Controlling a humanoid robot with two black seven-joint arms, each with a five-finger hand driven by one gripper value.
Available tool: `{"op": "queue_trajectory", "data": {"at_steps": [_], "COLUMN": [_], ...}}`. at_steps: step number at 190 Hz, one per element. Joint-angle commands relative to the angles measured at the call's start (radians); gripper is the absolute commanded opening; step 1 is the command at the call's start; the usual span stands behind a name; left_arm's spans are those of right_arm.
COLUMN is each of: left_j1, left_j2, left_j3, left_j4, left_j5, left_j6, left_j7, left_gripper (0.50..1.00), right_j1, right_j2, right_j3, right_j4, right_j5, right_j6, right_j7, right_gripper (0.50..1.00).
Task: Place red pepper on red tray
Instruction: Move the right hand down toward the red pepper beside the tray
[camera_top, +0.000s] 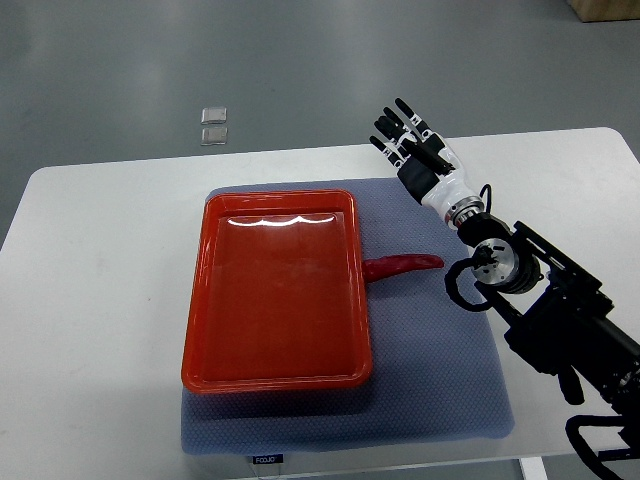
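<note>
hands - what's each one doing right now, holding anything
Right hand: open, fingers spread, holding nothing, raised beyond the red pepper, which lies on the mat beside the red tray.
Left hand: not in view.

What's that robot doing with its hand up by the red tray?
The robot's right hand, black and white with its fingers spread, is held over the far edge of the white table and holds nothing. A long red pepper lies on the blue-grey mat, right beside the right rim of the empty red plastic tray. The pepper is not on the tray yet, and the hand is well away from it. No left hand shows.
</note>
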Motion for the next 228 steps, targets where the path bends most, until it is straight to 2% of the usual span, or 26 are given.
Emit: {"op": "queue_trajectory", "data": {"at_steps": [1,61,82,99,127,142,163,189,228], "left_j1": [0.0,-0.005,-0.011,-0.015,-0.029,-0.031,-0.031,-0.032,-0.032], "left_j2": [0.0,0.0,0.0,0.0,0.0,0.0,0.0,0.0,0.0], "left_j3": [0.001,-0.002,-0.004,-0.002,-0.002,-0.002,-0.002,-0.002,-0.002], "left_j4": [0.0,0.0,-0.002,-0.006,-0.011,-0.014,-0.014,-0.012,-0.011], "left_j5": [0.0,0.0,0.001,0.001,0.001,0.003,0.004,0.003,0.001], "left_j6": [0.0,0.002,0.002,0.002,-0.006,-0.008,-0.008,-0.008,-0.008], "left_j7": [0.0,0.0,0.0,0.0,0.0,0.0,0.0,0.0,0.0], "left_gripper": [1.0,1.0,1.0,1.0,1.0,1.0,1.0,1.0,1.0], "right_j1": [-0.001,0.012,0.021,0.071,0.245,0.36,0.545,0.697,0.709], "right_j2": [-0.002,-0.007,-0.045,-0.091,-0.277,-0.352,-0.445,-0.461,-0.438], "right_j3": [0.0,-0.006,-0.035,-0.158,-0.492,-0.69,-0.995,-1.206,-1.218], "right_j4": [0.0,0.0,-0.002,0.002,0.003,0.021,0.126,0.187,0.23], "right_j5": [0.001,-0.014,-0.091,-0.215,-0.344,-0.37,-0.437,-0.491,-0.485], "right_j6": [0.002,0.013,0.022,0.034,0.033,0.045,0.088,0.089,0.068], "right_j7": [0.0,-0.002,-0.006,-0.012,-0.069,-0.074,-0.098,-0.117,-0.129], "right_gripper": [0.915,0.915,0.915,0.915,0.915,0.915,0.915,0.915,0.915]}}
